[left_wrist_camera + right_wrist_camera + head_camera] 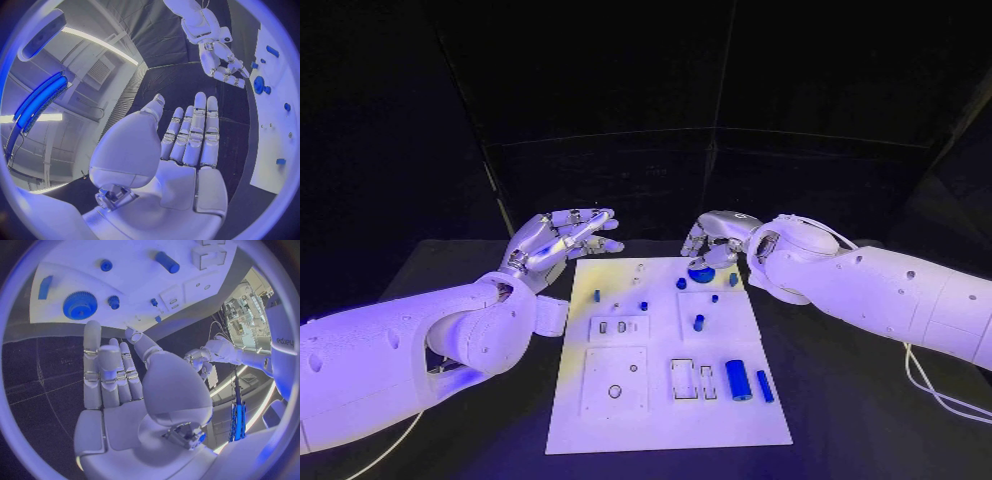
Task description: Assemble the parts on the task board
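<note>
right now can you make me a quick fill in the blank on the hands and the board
1. Both hands hold ____.
2. The blue gear lies on the task board nearest the ____ hand.
3. The left hand hovers with fingers ____.

Missing words: nothing; right; apart

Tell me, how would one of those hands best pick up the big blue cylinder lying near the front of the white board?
Probably from straight above, pinching the blue cylinder across its middle. It lies flat on the task board, so its long rounded sides are exposed while its underside is not. A slimmer blue rod lies close beside it, so fingers would need to slip into that narrow gap.
</note>
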Controlling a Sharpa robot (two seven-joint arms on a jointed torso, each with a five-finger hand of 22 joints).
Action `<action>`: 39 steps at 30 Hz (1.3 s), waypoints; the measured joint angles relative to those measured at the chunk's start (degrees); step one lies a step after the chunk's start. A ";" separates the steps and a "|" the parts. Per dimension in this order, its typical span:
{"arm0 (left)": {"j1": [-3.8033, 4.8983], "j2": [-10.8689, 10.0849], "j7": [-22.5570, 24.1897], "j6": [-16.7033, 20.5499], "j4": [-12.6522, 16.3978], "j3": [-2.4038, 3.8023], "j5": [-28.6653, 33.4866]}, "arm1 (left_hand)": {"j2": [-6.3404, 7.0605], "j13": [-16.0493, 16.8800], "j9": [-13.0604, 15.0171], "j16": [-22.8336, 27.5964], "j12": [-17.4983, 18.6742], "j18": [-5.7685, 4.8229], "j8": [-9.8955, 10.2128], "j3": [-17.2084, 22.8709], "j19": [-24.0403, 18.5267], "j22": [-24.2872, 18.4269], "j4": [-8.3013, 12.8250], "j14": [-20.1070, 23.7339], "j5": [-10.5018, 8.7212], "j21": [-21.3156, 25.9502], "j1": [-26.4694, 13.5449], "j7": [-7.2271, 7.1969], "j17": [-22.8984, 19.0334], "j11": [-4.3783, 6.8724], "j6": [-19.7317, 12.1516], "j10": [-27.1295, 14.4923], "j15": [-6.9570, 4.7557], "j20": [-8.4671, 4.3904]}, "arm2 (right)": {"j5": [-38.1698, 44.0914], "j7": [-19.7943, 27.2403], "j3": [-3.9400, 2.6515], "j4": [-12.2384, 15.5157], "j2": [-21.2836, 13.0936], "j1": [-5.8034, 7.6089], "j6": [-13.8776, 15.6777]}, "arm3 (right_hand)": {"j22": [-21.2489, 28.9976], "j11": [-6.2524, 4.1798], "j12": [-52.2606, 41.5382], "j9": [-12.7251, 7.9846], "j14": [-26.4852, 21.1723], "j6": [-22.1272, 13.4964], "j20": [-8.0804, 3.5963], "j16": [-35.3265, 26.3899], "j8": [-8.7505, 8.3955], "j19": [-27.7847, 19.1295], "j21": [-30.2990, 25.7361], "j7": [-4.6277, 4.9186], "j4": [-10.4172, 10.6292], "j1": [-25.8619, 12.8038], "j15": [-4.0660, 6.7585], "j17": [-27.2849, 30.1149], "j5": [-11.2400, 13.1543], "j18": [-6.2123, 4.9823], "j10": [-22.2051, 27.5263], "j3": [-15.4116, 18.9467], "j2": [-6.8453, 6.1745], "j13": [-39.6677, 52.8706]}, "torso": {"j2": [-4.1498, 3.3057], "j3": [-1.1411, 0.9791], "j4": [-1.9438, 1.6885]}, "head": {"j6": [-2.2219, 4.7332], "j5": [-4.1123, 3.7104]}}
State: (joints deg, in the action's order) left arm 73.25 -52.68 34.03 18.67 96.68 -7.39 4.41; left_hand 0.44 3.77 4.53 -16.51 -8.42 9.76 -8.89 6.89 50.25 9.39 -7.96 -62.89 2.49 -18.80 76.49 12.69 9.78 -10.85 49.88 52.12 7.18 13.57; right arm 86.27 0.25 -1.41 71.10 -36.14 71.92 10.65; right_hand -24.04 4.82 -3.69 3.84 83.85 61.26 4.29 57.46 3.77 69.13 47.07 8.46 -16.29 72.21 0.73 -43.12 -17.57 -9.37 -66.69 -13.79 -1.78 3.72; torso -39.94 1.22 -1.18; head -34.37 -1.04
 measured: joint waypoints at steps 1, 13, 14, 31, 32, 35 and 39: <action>0.00 -0.09 -0.04 -0.06 0.13 0.00 -0.01 | 0.00 -0.03 0.00 0.19 0.00 0.00 0.00 0.00 0.00 -0.02 0.00 0.00 0.00 0.00 0.00 0.00 0.00 0.00 0.00 0.00 0.00 0.00 | 0.54 -0.22 0.00 0.02 0.09 0.00 -0.16 | -0.14 0.06 -0.03 0.00 0.00 -0.06 0.00 0.60 0.00 0.00 0.23 -0.06 0.01 -0.14 0.00 -0.64 0.00 0.00 0.09 -0.16 0.14 0.00 | -0.10 0.03 -0.04 | 0.01 0.00; 0.00 -0.62 -0.36 -0.62 1.68 0.00 -0.08 | -0.25 -0.04 -0.08 0.21 0.22 -0.01 0.00 -0.16 -0.01 -0.09 0.16 0.00 0.00 0.00 -0.25 0.00 0.05 0.00 0.00 0.00 0.00 0.01 | 5.84 -2.12 0.00 -0.65 1.77 0.02 -2.01 | -5.41 0.19 -0.96 0.00 0.00 -2.60 0.69 10.58 0.00 1.52 6.19 0.12 0.15 -0.90 0.00 -11.93 0.25 -0.01 0.59 -2.67 -0.16 0.09 | -1.66 0.19 -0.68 | 0.51 -0.39; 0.00 -0.67 -0.36 -0.64 1.75 0.00 -0.09 | -0.25 -0.04 -0.08 0.21 0.21 -0.01 0.00 -0.16 -0.01 -0.09 0.16 0.00 0.00 0.00 -0.25 0.00 0.05 0.00 0.00 0.00 0.00 0.01 | 6.00 -2.14 0.00 -0.73 1.88 0.02 -2.14 | -5.86 0.19 -0.96 -0.01 0.00 -2.60 0.82 10.88 0.00 1.66 6.59 0.12 0.17 -1.07 0.00 -12.29 0.25 0.00 0.59 -2.69 -0.33 0.09 | -1.76 0.19 -0.68 | 0.54 -0.38; -0.02 -0.78 -0.34 -0.74 1.67 0.01 -0.13 | -0.57 -0.04 -0.19 0.58 0.49 -0.02 0.25 -0.16 -0.03 -0.14 0.15 0.01 0.00 0.00 -0.57 0.00 0.15 0.00 0.00 -0.01 0.00 0.03 | 7.97 -2.77 0.00 -1.43 2.85 0.00 -5.62 | -8.74 0.09 -0.96 -0.01 0.00 -3.41 0.83 12.98 0.00 2.06 9.01 0.09 0.29 -1.87 0.00 -14.64 1.24 0.00 1.51 -3.13 -1.14 0.09 | -2.56 0.12 -0.64 | 0.01 -0.20; -0.02 -0.78 -0.34 -0.73 1.66 0.01 -0.13 | -0.57 -0.04 -0.19 0.58 0.49 -0.02 0.25 -0.16 -0.03 -0.14 0.15 0.01 0.00 0.00 -0.57 0.00 0.17 0.00 -0.01 -0.01 0.00 0.03 | 8.02 -2.79 0.00 -1.43 2.90 0.00 -5.77 | -8.74 0.09 -0.96 -0.01 -0.01 -3.41 0.83 12.98 0.00 2.06 9.01 0.09 0.29 -1.87 0.00 -14.65 1.24 -0.01 1.51 -3.13 -1.14 0.09 | -2.58 0.12 -0.63 | -0.06 -0.20; -0.02 -0.78 -0.33 -0.72 1.59 0.01 -0.13 | -0.57 -0.03 -0.22 0.58 0.49 -0.02 0.25 -0.16 -0.03 -0.14 0.15 0.01 0.00 0.00 -0.57 0.00 0.17 0.00 -0.01 -0.01 0.00 0.03 | 8.16 -2.83 0.01 -1.43 3.02 -0.01 -6.26 | -8.91 0.09 -0.96 -0.02 -0.01 -3.58 0.83 13.22 0.00 2.06 9.01 -0.09 0.29 -1.87 0.00 -14.78 1.24 0.00 1.51 -3.13 -1.14 0.09 | -2.63 0.12 -0.61 | -0.24 -0.19; -0.02 -0.78 -0.32 -0.71 1.51 0.01 -0.13 | -0.57 -0.03 -0.23 0.58 0.49 -0.03 0.25 -0.16 0.16 -0.21 0.15 0.01 0.00 0.00 -0.57 0.00 0.21 0.00 -0.01 -0.01 0.00 -0.16 | 8.30 -2.86 0.02 -1.91 3.23 -0.02 -6.73 | -9.47 0.09 -1.01 -0.01 -0.01 -3.58 0.86 13.48 0.00 2.08 9.72 -0.09 0.29 -1.87 0.00 -15.02 1.24 0.00 1.51 -3.13 -1.14 0.17 | -2.69 0.15 -0.59 | -0.30 -0.19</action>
State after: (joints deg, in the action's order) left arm 73.22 -53.45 33.71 17.96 98.19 -7.38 4.27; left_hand -0.13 3.74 4.30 -15.93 -7.93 9.73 -8.65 6.73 50.41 9.18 -7.81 -62.88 2.49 -18.80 75.92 12.68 9.99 -10.85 49.87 52.11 7.18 13.41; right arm 94.57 -2.61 -1.39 69.19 -32.91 71.90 3.92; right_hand -33.51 4.91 -4.70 3.84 83.85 57.68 5.15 70.94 3.77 71.21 56.80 8.37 -16.00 70.33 0.73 -58.14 -16.33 -9.37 -65.19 -16.91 -2.91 3.89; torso -42.63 1.37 -1.77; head -34.67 -1.23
